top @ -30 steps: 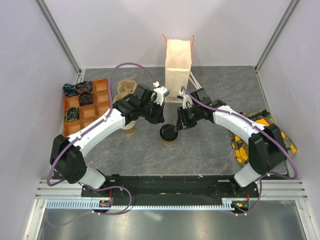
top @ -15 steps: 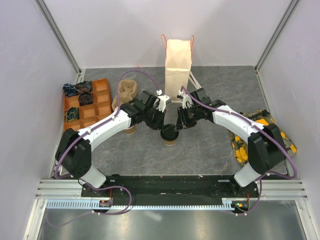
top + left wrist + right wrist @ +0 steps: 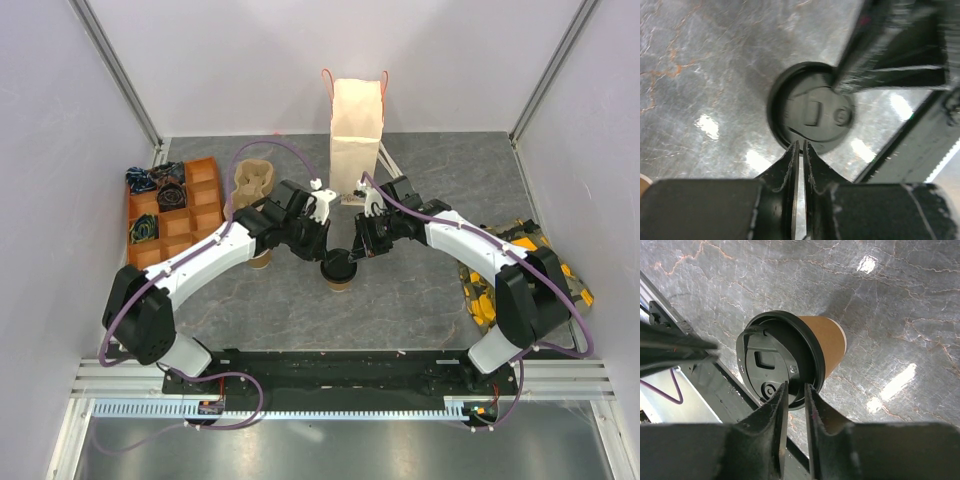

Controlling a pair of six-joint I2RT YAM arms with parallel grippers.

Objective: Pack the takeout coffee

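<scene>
The takeout coffee (image 3: 339, 271), a tan paper cup with a black lid, stands upright on the grey table between my two grippers. My left gripper (image 3: 322, 252) is shut and empty; in the left wrist view its tips (image 3: 800, 143) sit at the near rim of the lid (image 3: 812, 112). My right gripper (image 3: 356, 250) is nearly closed on nothing; in the right wrist view its tips (image 3: 795, 385) hover over the edge of the lid (image 3: 772, 362), with the cup's brown side (image 3: 830, 337) beyond. The right fingers (image 3: 890, 45) reach the lid from the far side.
A tall paper bag (image 3: 357, 135) stands open behind the cup. A stack of lidless cups (image 3: 260, 258) is under the left arm. A cardboard carrier (image 3: 253, 180) and an orange compartment tray (image 3: 175, 210) are at the left. Yellow-black packets (image 3: 510, 275) lie at the right.
My left gripper has moved down a little, closer to the lid's left edge. The right gripper and the cup have stayed put.
</scene>
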